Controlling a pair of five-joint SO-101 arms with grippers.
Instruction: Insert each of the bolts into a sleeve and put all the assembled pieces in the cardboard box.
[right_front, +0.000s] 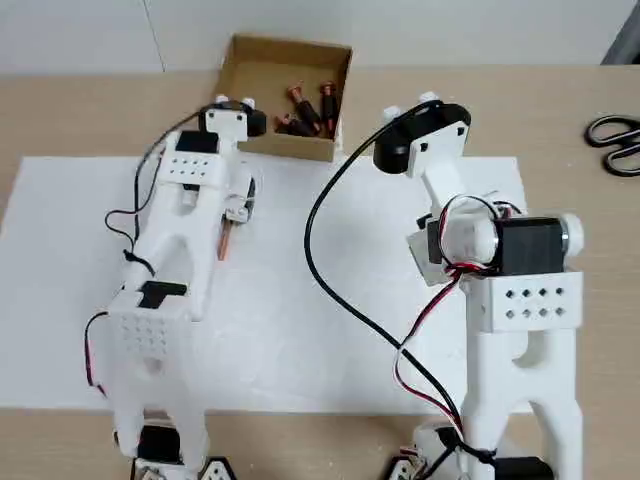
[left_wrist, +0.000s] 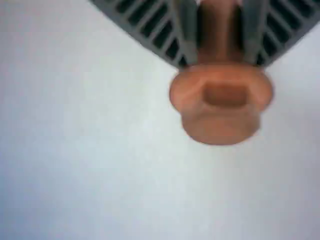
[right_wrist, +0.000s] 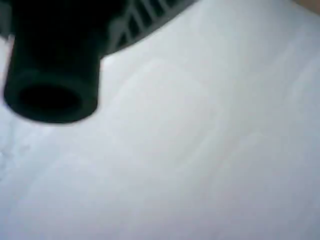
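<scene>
1. Looking through the left wrist view, I see the left gripper pressed onto a bolt. Two grey fingers with a ribbed, grid-like surface pinch the shank, and the head sticks out past them. The bolt is copper-coloured, smooth and matt. It has a round flange and a blunt cap with a shallow rectangular recess.
2. From the high view this bolt is a thin copper rod, slanted, beside the left arm and over the white paper. I cannot tell whether its tip touches the paper.
3. The right gripper holds a sleeve, a black, matt, thick-walled tube with a round open end. One grey ribbed finger shows beside it and the other side is dark. I judge the pinch from the sleeve hanging free over the paper.
4. The cardboard box is brown and square with thin walls and an open top. It stands at the far edge of the paper, just beyond the left gripper. Several assembled pieces, copper and black, lie in the side nearer the right arm.
5. The paper sheet is white and flat, with a wide bare area between the two arms. The wooden table shows around its edges.
6. A black cable curves across that open middle.
7. Scissors with black handles lie at the table's right edge, well apart from both grippers.
</scene>
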